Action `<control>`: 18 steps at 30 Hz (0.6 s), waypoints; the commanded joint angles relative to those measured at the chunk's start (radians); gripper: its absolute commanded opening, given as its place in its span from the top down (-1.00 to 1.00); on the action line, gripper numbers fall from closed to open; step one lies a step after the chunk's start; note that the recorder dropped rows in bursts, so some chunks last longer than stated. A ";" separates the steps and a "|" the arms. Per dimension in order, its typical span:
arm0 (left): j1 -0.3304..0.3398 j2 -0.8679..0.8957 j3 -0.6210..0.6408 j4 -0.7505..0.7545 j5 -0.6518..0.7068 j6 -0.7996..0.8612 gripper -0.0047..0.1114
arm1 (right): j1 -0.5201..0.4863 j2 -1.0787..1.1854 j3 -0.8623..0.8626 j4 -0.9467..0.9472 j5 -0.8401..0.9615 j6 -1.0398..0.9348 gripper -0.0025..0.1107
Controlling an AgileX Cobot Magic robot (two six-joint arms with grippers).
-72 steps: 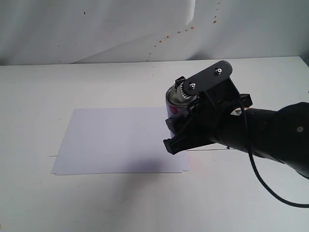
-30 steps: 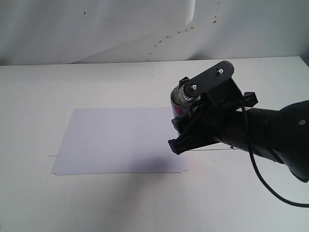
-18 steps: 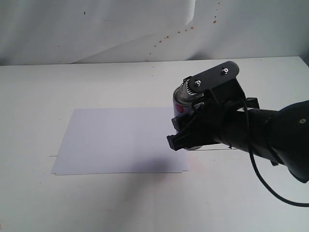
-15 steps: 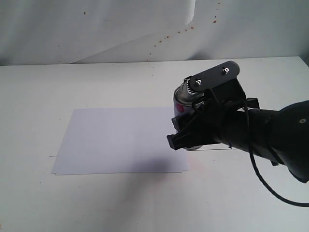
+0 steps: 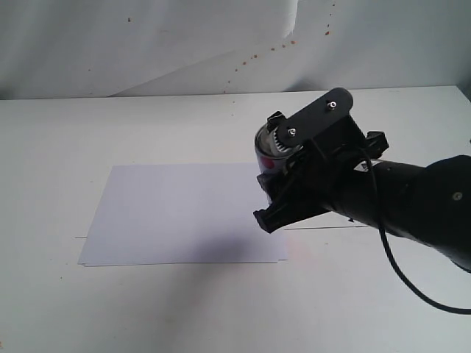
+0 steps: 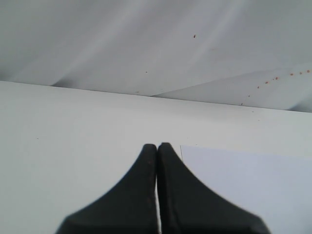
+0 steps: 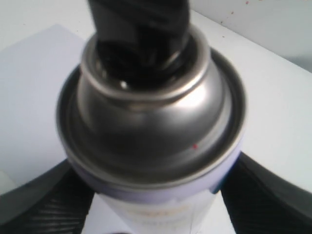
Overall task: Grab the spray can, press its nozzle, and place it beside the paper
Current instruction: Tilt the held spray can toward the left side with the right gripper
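My right gripper [image 5: 276, 180] [image 7: 151, 214] is shut on the spray can [image 5: 265, 152] [image 7: 151, 126], one black finger [image 7: 39, 200] on each side of its white body. The can hangs above the right edge of the paper [image 5: 176, 213] [image 7: 29, 87], silver dome up. Its black nozzle [image 7: 139, 24] [image 5: 275, 118] sits on top, partly behind a black plate on the arm. In the left wrist view my left gripper [image 6: 157, 146] is shut on nothing, just beside a corner of the paper [image 6: 253, 180]. It does not show in the exterior view.
The white table [image 5: 147, 309] runs back to a white backdrop [image 5: 147, 44] speckled with small red spots [image 5: 250, 57]. A black cable [image 5: 397, 272] loops below the right arm. A faint pink stain [image 5: 298, 254] lies right of the sheet.
The right gripper and the can have swung slightly left and tilted since half a second ago, after drifting right before. The grip on the can is unchanged. The paper has not moved.
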 commanded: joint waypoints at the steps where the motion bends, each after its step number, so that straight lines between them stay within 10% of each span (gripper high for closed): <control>1: 0.000 0.000 -0.001 0.004 0.004 -0.001 0.92 | 0.001 0.010 -0.011 0.039 -0.046 -0.100 0.96; 18: 0.000 0.000 -0.001 0.004 0.004 -0.002 0.92 | 0.041 0.165 -0.147 0.533 -0.173 -0.782 0.96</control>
